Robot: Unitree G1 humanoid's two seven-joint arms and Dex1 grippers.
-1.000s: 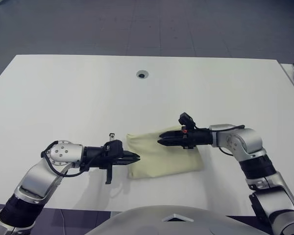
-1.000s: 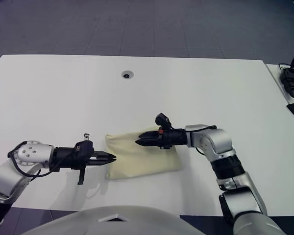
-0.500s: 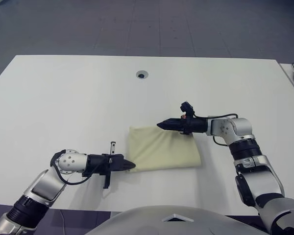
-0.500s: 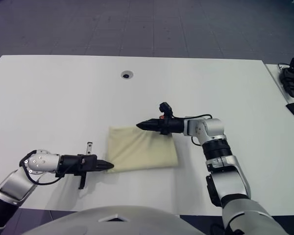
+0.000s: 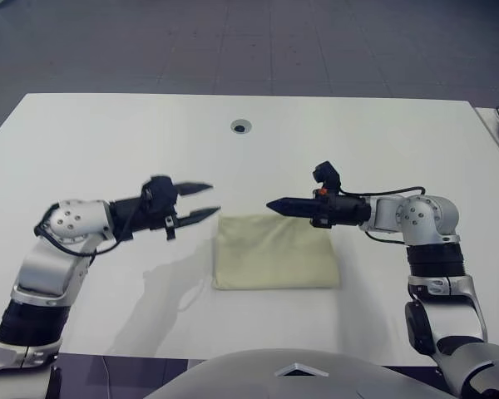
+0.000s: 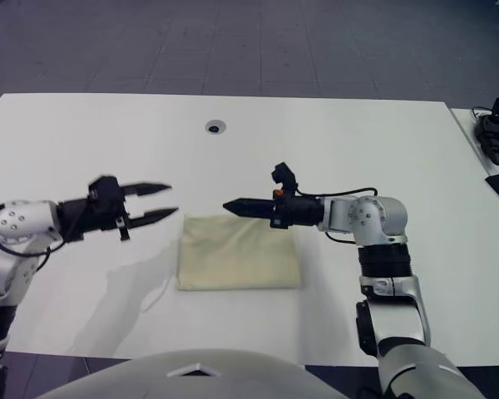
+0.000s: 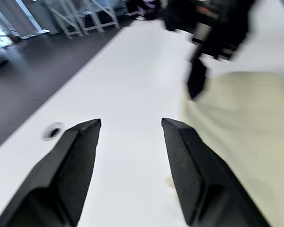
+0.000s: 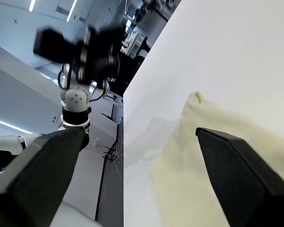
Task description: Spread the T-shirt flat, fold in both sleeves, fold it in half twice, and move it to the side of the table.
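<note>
t-shirt lies folded in compact rectangle, near-centre of table, nothing gripping it. folds look done, side move pending. left gripper hovers off far-left corner, jaws apart, likely lining up a grab. right gripper hovers over far edge, jaws apart per wrist view. vs 0.5 s ago: left lifted off near-left edge and opened, right rose.

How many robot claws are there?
2. The left gripper is open above the table, just left of the folded T-shirt. The right gripper hovers near the T-shirt's far edge, pointing toward the left one. None seem hidden.
</note>
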